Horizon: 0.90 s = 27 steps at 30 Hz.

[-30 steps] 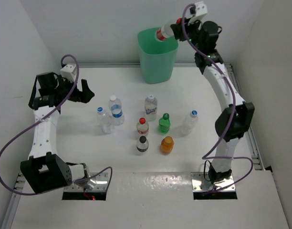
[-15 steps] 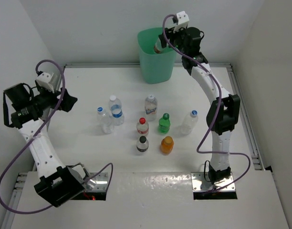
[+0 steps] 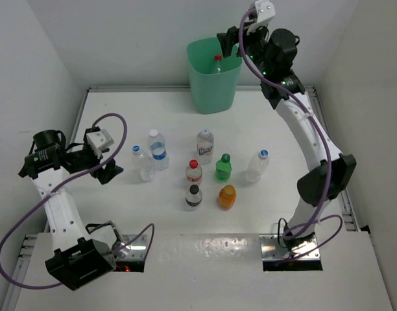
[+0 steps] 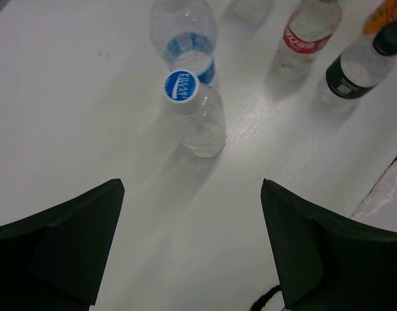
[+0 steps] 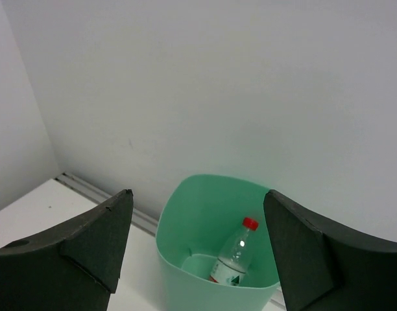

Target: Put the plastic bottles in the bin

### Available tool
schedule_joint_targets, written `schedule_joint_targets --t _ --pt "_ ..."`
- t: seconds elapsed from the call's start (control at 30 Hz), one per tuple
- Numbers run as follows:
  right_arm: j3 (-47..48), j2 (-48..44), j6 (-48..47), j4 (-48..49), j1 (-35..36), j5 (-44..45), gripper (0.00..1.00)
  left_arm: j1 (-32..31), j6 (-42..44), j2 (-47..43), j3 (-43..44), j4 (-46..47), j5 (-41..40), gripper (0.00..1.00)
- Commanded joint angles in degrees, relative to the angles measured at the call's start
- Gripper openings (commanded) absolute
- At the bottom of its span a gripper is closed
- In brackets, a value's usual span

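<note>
Right claw [image 5: 195, 197] hangs open and empty above the bin [image 5: 179, 240], where a red-capped bottle [image 5: 236, 258] leans inside. Left claw [image 4: 192, 188] gapes empty, well above the counter [image 4: 69, 97] near a blue-capped bottle [image 4: 193, 120]; seven other bottles stand mid-counter, well apart from the bin

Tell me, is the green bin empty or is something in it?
Not empty: a red-capped bottle leans inside the bin, cap up.

Bare table [image 4: 69, 116] separates left hand [image 4: 191, 194] from the blue-capped bottle [image 4: 193, 120] (taller bottle [image 4: 184, 29] just behind)
</note>
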Motion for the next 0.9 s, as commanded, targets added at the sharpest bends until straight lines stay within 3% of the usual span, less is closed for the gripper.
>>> schedule_joint_targets --t 0.0,0.27,0.87 --pt "-2.06 -4.54 -1.02 -0.87 -0.26 -0.95 0.8 -1.93 8.15 -0.19 -1.65 -1.58 -1.01 0.93" --pt "-7.68 -10.35 -1.2 -4.74 -1.93 -1.91 0.8 -5.35 -4.23 2.01 -7.8 18.26 -1.01 0.93" --pt "-10.85 -12.73 -2.52 -6.5 -2.64 -2.0 0.8 -17.58 -17.5 11.15 -9.12 30.49 -1.53 0.94"
